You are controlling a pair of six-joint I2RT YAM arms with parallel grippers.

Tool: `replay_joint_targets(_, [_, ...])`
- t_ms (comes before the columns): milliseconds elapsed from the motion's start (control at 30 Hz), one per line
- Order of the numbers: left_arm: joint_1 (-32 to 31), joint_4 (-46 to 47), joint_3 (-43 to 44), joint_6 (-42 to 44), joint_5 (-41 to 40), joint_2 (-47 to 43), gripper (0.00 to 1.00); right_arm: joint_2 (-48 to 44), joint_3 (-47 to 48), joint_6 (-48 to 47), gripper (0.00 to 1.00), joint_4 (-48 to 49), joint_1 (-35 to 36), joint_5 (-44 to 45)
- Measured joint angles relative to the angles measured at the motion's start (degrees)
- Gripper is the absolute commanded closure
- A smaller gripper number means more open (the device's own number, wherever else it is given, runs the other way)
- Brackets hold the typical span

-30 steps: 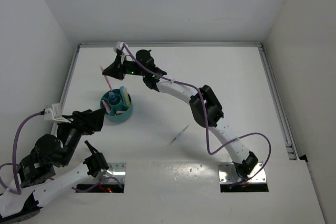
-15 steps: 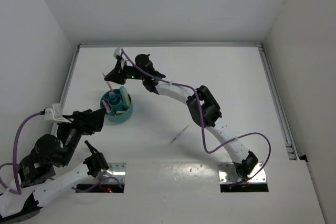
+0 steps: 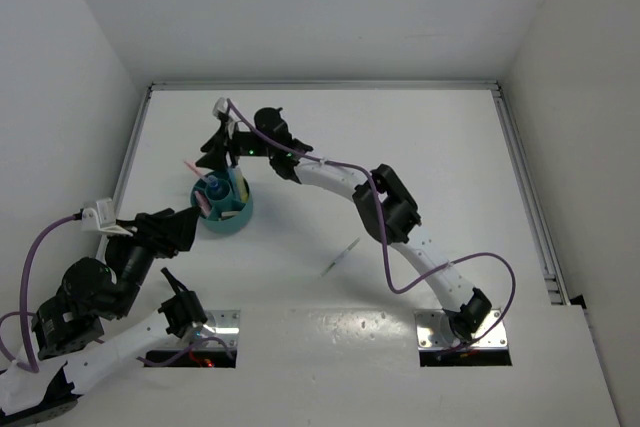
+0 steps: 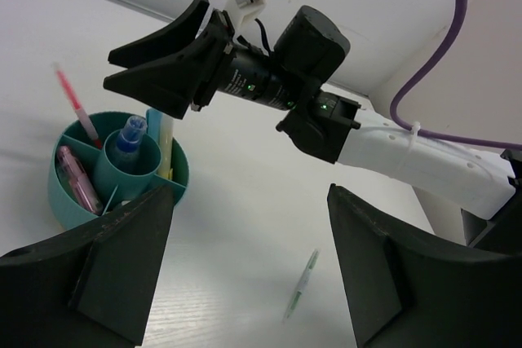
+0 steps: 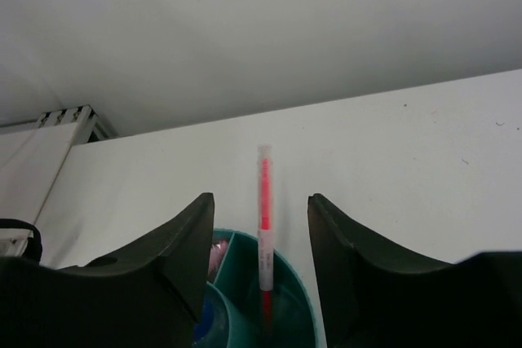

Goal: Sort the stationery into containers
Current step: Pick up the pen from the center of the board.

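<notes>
The teal organiser stands left of centre. It holds a blue marker, a yellow stick and a pink piece. A thin red pen stands loose in an outer compartment, leaning on the rim; it also shows in the top view. My right gripper hovers just beyond the organiser, open, with the pen between its fingers untouched. My left gripper is open and empty at the organiser's near left. A green pen lies on the table, also in the left wrist view.
The white table is walled at the back and both sides, with a metal rail along the left edge near the organiser. The right arm stretches diagonally across the middle of the table.
The right gripper lowered the red pen into the organiser and opened. The pen now leans there free. The left arm has hardly moved.
</notes>
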Motion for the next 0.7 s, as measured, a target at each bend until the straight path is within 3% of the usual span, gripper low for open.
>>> replay_joint_targets(133, [0.0,0.0,0.0,0.0,0.1,0.0,0.18,-0.2,0.0,-0.2,0.47,-0.9,-0.1,-0.7])
replay_joint_targets(200, [0.0,0.0,0.0,0.0,0.1,0.0,0.2,-1.2,0.0,-1.0,0.55,-3.1,-0.4,-0.9])
replay_joint_targets(267, [0.0,0.0,0.0,-0.1,0.1,0.0,0.32,-2.8,0.1,-3.5,0.71,-7.1,-1.0,-0.8])
replay_joint_targets(300, [0.0,0.0,0.0,-0.2,0.1,0.0,0.41,-3.7,0.5,-5.3,1.0,-10.1,-1.4,-0.8])
replay_joint_targets(333, [0.0,0.0,0.0,-0.1,0.2,0.0,0.58,-5.1,0.9,-7.8,1.0,-14.0,-2.0,-0.9])
replay_joint_targets(433, [0.0,0.4,-0.1,0.0,0.5,0.0,0.79,-10.1,1.6,-18.1,1.0,-28.3,-3.9,-1.6])
replay_joint_targets(467, [0.0,0.4,-0.1,0.2,0.6,0.0,0.81,-12.2,1.8,-23.5,0.9,-34.3,-4.5,-1.9])
replay_joint_targets(500, [0.0,0.4,-0.1,0.3,0.8,0.0,0.81,-14.5,1.7,-29.5,0.64,-40.4,-5.1,-2.0])
replay_joint_targets(533, [0.0,0.4,-0.1,0.4,0.9,0.0,0.78,-16.8,1.0,-35.8,0.51,-45.9,-5.6,-1.5])
replay_joint_targets(567, [0.0,0.4,-0.2,0.5,1.0,0.1,0.6,-20.5,-1.6,-44.0,0.43,-52.9,-6.2,-0.9])
replay_joint_targets(600, [0.0,0.4,-0.2,1.0,1.0,0.2,0.49,-24.3,-5.3,-51.1,0.36,-58.2,-6.5,0.0])
replay_joint_targets(667, [0.0,0.4,-0.2,1.1,1.2,0.4,0.29,-33.0,-15.5,-64.8,0.36,-69.0,-6.5,3.1])
replay_joint_targets(700, [0.0,0.4,-0.2,1.2,1.4,0.5,0.26,-37.0,-21.2,-70.0,0.36,-71.8,-6.3,4.7])
